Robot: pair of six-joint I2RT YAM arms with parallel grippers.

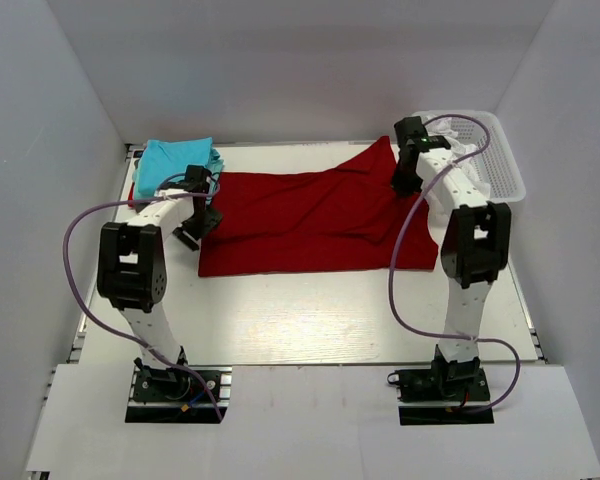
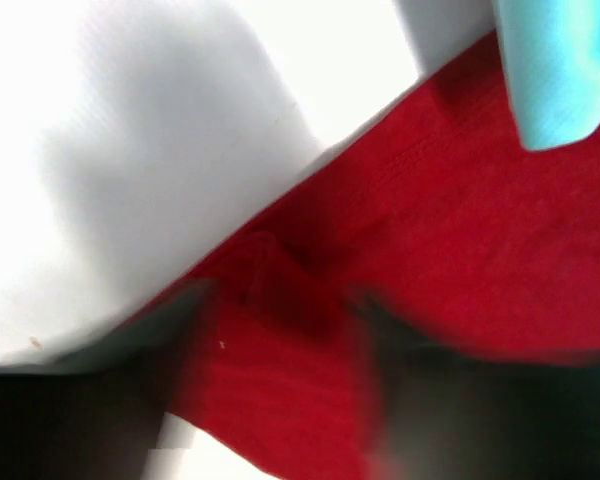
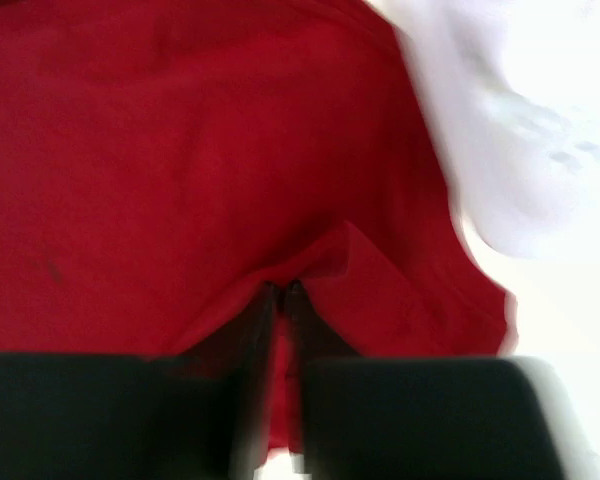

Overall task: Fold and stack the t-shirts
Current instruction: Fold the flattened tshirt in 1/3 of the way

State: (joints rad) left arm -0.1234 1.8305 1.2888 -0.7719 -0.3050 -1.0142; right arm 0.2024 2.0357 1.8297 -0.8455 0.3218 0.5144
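Observation:
A large dark red t-shirt (image 1: pixel 310 215) lies spread across the table, with a peak of cloth raised at its far right corner. My right gripper (image 1: pixel 404 185) is at that corner. In the right wrist view it (image 3: pixel 283 292) is shut on a pinched ridge of the red t-shirt (image 3: pixel 160 150). My left gripper (image 1: pixel 190 232) sits at the shirt's left edge. The blurred left wrist view shows it (image 2: pixel 280 340) open, its fingers (image 2: pixel 450 400) wide apart over red cloth (image 2: pixel 460 230). A folded turquoise t-shirt (image 1: pixel 180 158) rests at the back left, and its corner (image 2: pixel 560 80) shows in the left wrist view.
A white mesh basket (image 1: pixel 490 150) stands at the back right, close behind the right arm. White walls enclose the table (image 1: pixel 310 320) on three sides. Purple cables loop beside both arms.

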